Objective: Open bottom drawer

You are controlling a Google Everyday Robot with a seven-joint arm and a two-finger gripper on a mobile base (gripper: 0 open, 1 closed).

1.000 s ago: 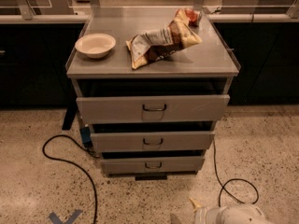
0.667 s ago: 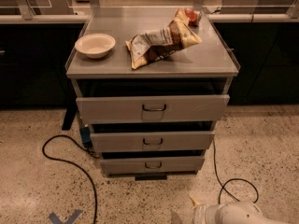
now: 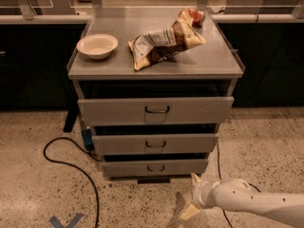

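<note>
The bottom drawer (image 3: pixel 155 167) is the narrowest, shortest grey front of three, low on the grey metal cabinet (image 3: pixel 223 70). Its small dark loop handle (image 3: pixel 155 168) sits at centre. It stands out slightly, like the two drawers above it. My gripper (image 3: pixel 192 196) is at the end of the white arm coming in from the lower right. It hovers just above the floor, in front of and slightly right of the bottom drawer, apart from it. It holds nothing.
A mid-sized drawer (image 3: pixel 155 144) and the widest top drawer (image 3: pixel 156 110) sit above. On the cabinet top lie a white bowl (image 3: pixel 97 45) and a crumpled chip bag (image 3: pixel 164 42). A black cable (image 3: pixel 71 167) loops on the speckled floor at left. Dark counters stand behind.
My arm has reached further forward and slightly down, bringing the gripper closer to the bottom drawer front. The drawers have not moved.
</note>
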